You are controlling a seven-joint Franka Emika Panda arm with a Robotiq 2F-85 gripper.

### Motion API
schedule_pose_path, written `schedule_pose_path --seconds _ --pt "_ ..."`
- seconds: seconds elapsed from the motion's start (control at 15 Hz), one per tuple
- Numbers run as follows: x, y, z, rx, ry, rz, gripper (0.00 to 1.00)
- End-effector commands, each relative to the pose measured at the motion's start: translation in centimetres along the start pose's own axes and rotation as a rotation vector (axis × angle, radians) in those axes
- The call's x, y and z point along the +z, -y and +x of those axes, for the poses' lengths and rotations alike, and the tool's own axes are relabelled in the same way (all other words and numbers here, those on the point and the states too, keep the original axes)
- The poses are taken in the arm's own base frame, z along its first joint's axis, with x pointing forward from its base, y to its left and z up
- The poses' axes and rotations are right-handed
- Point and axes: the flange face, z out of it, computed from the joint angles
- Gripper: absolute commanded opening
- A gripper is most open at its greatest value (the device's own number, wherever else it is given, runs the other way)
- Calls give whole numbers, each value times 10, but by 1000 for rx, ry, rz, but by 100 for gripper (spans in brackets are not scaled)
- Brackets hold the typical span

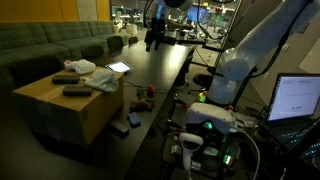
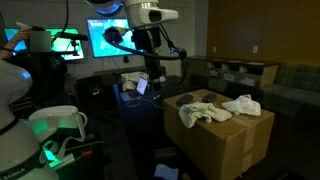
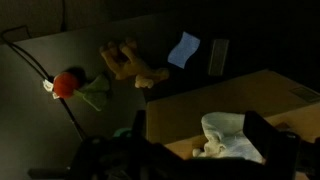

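My gripper (image 1: 152, 40) (image 2: 150, 68) hangs high above a long black table (image 1: 160, 65), open, with nothing between its fingers. In the wrist view the gripper (image 3: 197, 138) comes in from the bottom, its dark fingers (image 3: 262, 135) on either side of a white crumpled cloth (image 3: 226, 136) far below. The cloth lies on a closed cardboard box (image 3: 190, 115) (image 1: 65, 108) (image 2: 222, 140). A second white cloth (image 2: 243, 104) lies on the same box. On the table beside the box I see a tan plush toy (image 3: 130, 64) and a red object (image 3: 65, 84).
A pale tablet or sheet (image 3: 183, 48) (image 1: 118, 68) and a dark flat rectangle (image 3: 218, 57) lie on the table. Two dark objects (image 1: 66, 78) sit on the box. A green sofa (image 1: 50, 45), lit monitors (image 2: 108, 38) and a laptop (image 1: 297, 98) ring the area.
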Motion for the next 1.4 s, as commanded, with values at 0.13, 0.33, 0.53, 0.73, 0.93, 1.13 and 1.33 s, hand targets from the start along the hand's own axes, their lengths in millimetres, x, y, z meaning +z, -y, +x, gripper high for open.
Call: schedule_pose_path --seconds 0.13,0.33,0.53,0.73,0.93,1.13,1.33 --pt "-7 0 3 0 -14 1 100" --pt "-7 -1 3 1 -15 -7 100" --pt "-1 -2 2 17 -16 -19 100" --pt "1 -3 1 56 -14 -14 100" --pt "1 -3 1 87 -10 -5 100" --pt "64 -76 21 116 -1 4 100" --pt "117 -116 29 175 6 -27 100"
